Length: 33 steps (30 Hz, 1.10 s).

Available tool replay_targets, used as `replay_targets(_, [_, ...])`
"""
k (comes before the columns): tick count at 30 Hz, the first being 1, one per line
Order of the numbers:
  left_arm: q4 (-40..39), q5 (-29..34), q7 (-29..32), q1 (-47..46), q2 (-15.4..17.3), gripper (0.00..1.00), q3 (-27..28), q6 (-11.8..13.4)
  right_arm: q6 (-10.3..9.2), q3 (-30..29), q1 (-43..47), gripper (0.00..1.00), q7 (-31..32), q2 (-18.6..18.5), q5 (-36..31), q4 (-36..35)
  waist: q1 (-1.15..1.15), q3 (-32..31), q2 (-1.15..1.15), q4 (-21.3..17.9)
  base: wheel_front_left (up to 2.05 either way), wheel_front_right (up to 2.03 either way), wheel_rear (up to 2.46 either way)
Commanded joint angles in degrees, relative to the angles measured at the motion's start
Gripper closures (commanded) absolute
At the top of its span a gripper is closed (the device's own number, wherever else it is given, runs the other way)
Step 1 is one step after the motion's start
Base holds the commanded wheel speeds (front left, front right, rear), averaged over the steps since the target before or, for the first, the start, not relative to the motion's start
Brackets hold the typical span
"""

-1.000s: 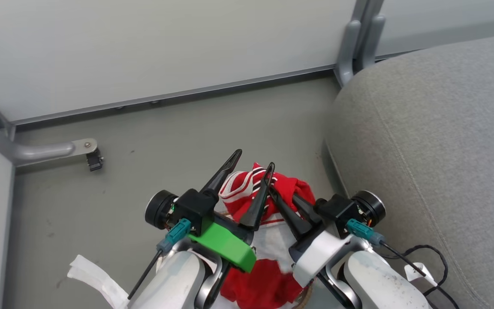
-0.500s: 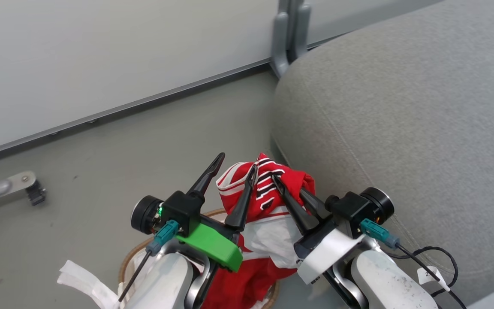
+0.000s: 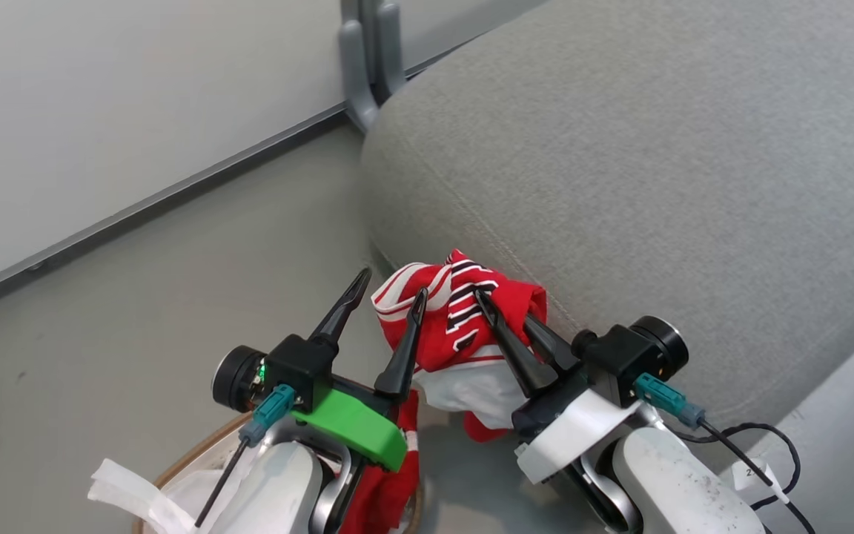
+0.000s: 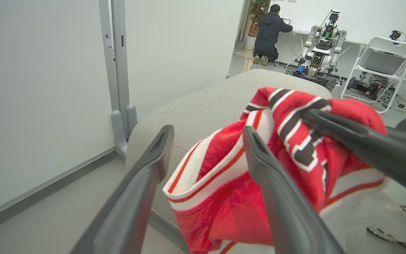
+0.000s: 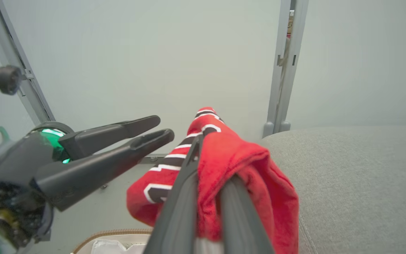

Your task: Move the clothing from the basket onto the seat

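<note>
Right end effector (image 3: 502, 308), clenched on the clothing (image 3: 451, 326), has the seat (image 3: 620, 185) just to its right; left end effector (image 3: 391, 284) released.

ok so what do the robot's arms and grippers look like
The left gripper and right gripper each have two long tapered dark fingers on a black block. Forearms are pale grey. The left wrist carries a green bracket, the right a white cover; each has a teal connector and thin black cable.
</note>
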Motion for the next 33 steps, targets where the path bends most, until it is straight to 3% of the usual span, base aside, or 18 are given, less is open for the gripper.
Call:
replay_targets(1, [-0.1,0.54,-0.02,0.8,0.23,0.0,0.46,-0.21,-0.06,-0.1,-0.14,1.0,-0.26,-0.31,0.06,-0.34,0.0,0.71,0.0,-3.06,0.0,0.0,0.0])
replay_targets(7, [-0.07,1.72,-0.02,0.74,0.24,0.0,0.98,-0.21,-0.06,-1.35,-1.64,1.0,-0.26,-0.72,-0.15,-1.17,0.0,2.23,0.0,-5.64,0.0,0.0,0.0])
replay_targets(16, [0.84,2.84,-0.02,-2.25,0.42,0.0,0.14,-0.24,-0.06,-5.11,-8.48,1.0,-0.26,-3.57,-2.17,-2.85,0.0,6.25,0.0,-6.15,0.0,0.0,0.0])
replay_targets(33, [2.57,4.25,-0.03,-10.58,3.28,0.0,-4.55,-0.24,-0.07,-13.42,-31.05,1.0,-0.26,-14.11,-8.23,-0.23,0.0,20.41,0.0,1.09,0.0,0.0,0.0])
